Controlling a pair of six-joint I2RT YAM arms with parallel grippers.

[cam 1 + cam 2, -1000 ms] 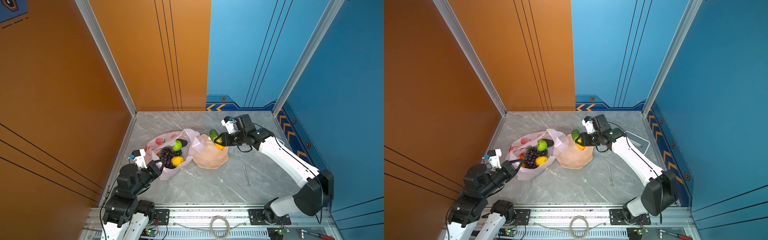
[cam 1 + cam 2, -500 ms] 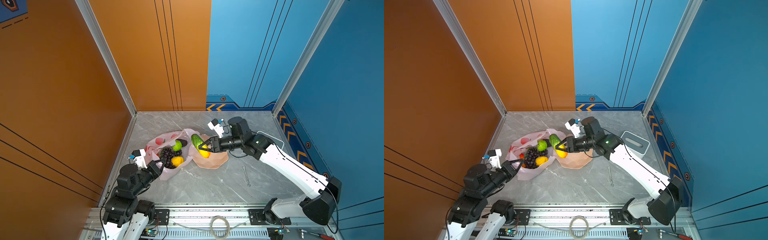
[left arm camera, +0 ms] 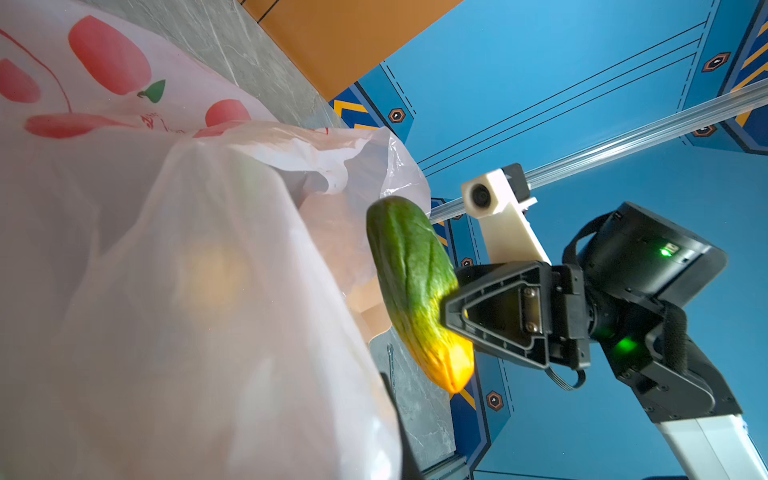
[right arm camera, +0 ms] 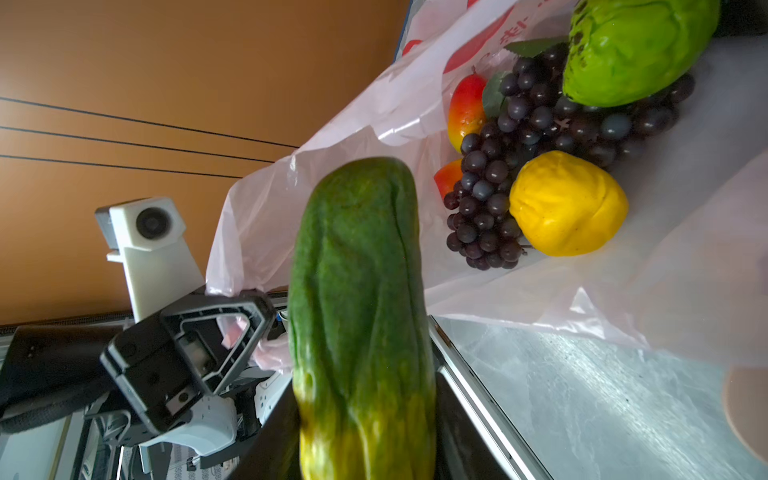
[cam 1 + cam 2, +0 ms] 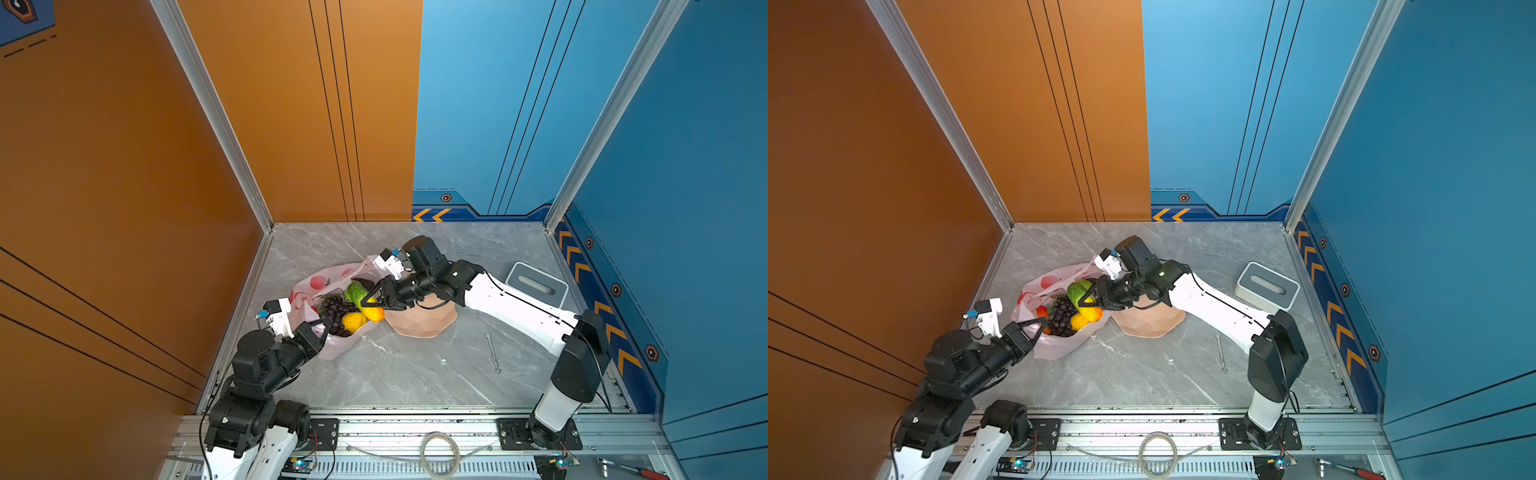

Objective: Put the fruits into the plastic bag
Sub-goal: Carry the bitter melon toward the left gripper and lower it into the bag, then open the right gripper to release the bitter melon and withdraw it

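The right claw [image 5: 368,302], gripping the green-orange fruit [image 5: 356,292], has swung from the bowl [image 5: 419,324] to over the bag [image 5: 305,291] mouth, left of centre in a top view. The left claw [image 5: 322,327] stays pinched on the bag's rim, so letting the fruit go looks like the next step.

The right claw [image 5: 371,302], gripping the oblong fruit [image 5: 354,292], swings from the far side of the bowl [image 5: 419,324] across it to the mouth of the bag [image 5: 316,282]. The fruit now hangs over the grapes [image 5: 336,309] and lemon [image 5: 353,321]. The arm's swing uncovers a grey box [image 5: 536,284] on the desk [image 5: 415,374].
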